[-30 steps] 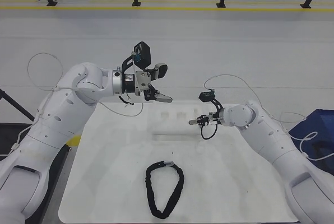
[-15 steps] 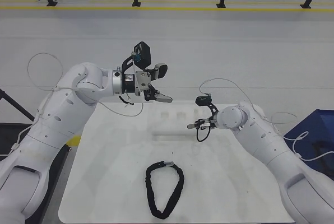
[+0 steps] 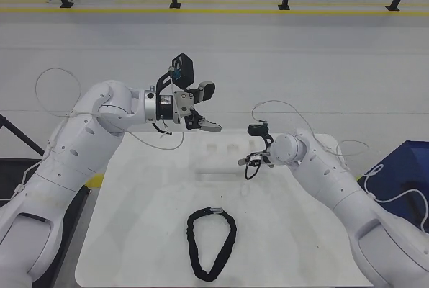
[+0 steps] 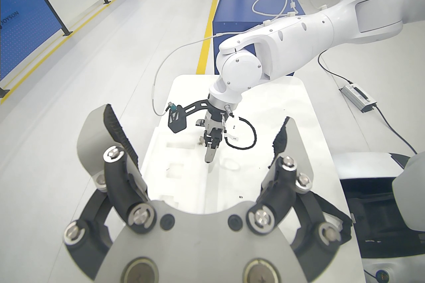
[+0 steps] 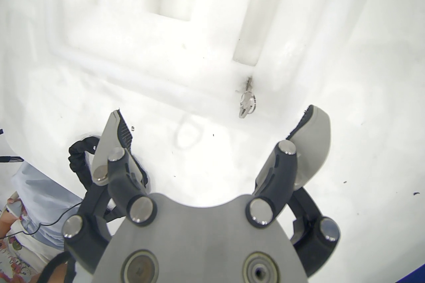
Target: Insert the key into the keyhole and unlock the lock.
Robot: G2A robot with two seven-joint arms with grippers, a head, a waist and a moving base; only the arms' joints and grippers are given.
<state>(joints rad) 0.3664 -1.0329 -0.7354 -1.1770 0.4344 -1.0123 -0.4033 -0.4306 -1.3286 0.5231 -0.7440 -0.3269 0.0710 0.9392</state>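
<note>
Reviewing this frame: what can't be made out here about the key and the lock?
- Keyhole: top view, the lock is too small to show it.
- Key: right wrist view, too small to tell whether its tip rests on or sticks in the foam.
- Locked or unlocked: top view, same reason.

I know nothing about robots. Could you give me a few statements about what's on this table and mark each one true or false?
1. The right gripper has the key between its fingers. False: the fingers are open, and the key rests on the white foam tray ahead of them.
2. The black chain lock lies on the table, apart from both grippers. True.
3. The left gripper is clamped on something. False: its fingers are spread open and hold nothing.
4. The right gripper is over the foam tray. True.
</note>
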